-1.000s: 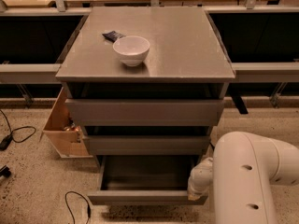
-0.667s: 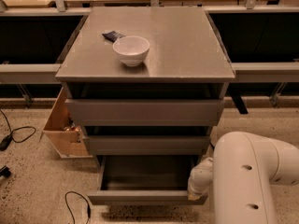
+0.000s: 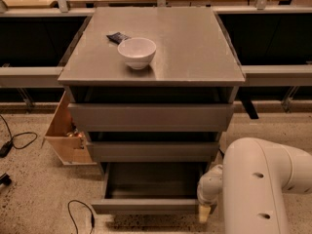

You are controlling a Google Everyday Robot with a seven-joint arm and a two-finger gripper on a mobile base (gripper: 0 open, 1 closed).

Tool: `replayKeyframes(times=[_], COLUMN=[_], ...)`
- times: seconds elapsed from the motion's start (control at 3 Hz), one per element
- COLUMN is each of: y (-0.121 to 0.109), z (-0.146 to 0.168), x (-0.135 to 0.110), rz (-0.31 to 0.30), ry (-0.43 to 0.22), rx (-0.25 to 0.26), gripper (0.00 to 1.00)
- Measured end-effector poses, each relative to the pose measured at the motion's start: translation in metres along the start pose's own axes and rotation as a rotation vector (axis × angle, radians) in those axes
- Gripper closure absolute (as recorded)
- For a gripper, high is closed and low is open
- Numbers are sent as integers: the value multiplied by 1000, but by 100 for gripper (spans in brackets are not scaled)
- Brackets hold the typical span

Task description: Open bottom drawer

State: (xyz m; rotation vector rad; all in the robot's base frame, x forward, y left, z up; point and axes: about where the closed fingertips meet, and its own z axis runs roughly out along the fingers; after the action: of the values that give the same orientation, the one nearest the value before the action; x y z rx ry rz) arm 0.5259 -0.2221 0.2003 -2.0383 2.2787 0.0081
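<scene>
Pincer (image 3: 204, 212) at bottom drawer (image 3: 146, 206) front-right corner, part hidden by wrist, arm (image 3: 263, 189) cut off btm & right edges, dark item (image 3: 117, 36) behind bowl (image 3: 137, 51) too small to ID, wooden box (image 3: 63, 135) part hidden by cabinet (image 3: 151, 117)

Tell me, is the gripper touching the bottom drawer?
Cannot tell. In the camera view the gripper sits at the right front corner of the open bottom drawer, but the arm hides any contact.
</scene>
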Motion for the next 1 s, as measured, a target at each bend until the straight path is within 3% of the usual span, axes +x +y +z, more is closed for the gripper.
replayKeyframes(times=[0.33, 1.0], y=[4, 107], z=[3, -21], x=[-1, 14], rz=[-5, -20], ry=[-1, 51], rx=[-14, -249], gripper=[0, 47])
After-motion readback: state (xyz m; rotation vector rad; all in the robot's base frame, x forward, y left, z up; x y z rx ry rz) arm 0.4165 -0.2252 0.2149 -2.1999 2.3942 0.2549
